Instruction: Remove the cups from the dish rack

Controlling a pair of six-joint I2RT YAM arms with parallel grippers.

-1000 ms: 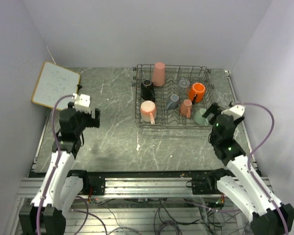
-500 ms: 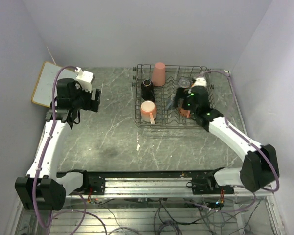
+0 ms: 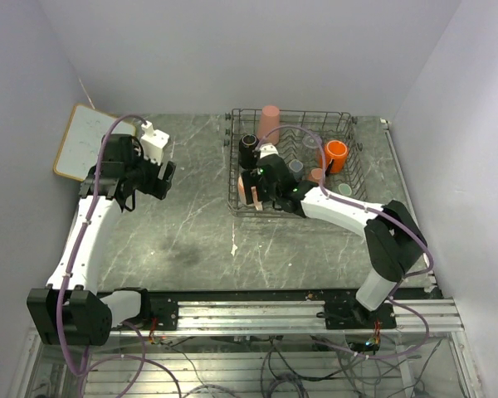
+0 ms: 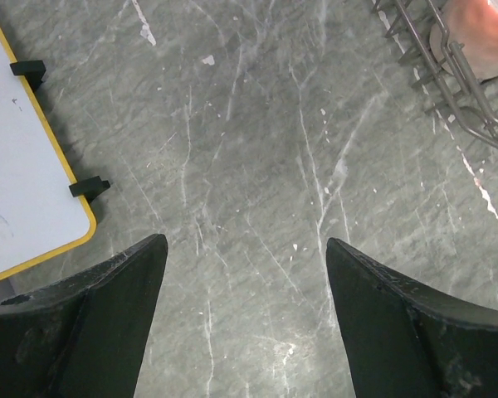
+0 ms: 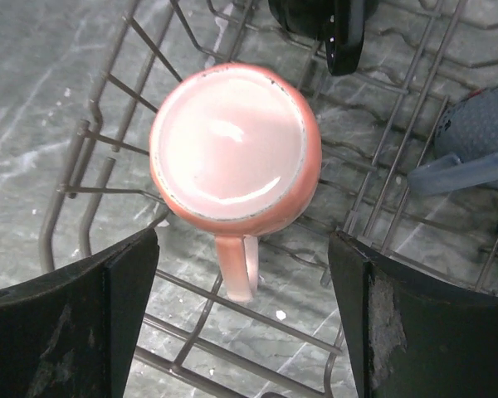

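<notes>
The dark wire dish rack stands at the back right. It holds a pink tumbler, a black mug, an orange mug, a grey-blue cup, a salmon cup and a mint green cup. I can make out the clear glass. My right gripper is open above the upturned pale pink mug in the front left corner. In the right wrist view the gripper straddles the mug's handle without touching it. My left gripper is open and empty over bare table.
A white board with a wood frame lies at the back left and shows in the left wrist view. The rack's corner is at the upper right of that view. The right arm's cable arcs over the rack.
My right arm has swung from the rack's right side across to its front left corner, over the pale pink mug. My left gripper has shifted slightly toward the back.
</notes>
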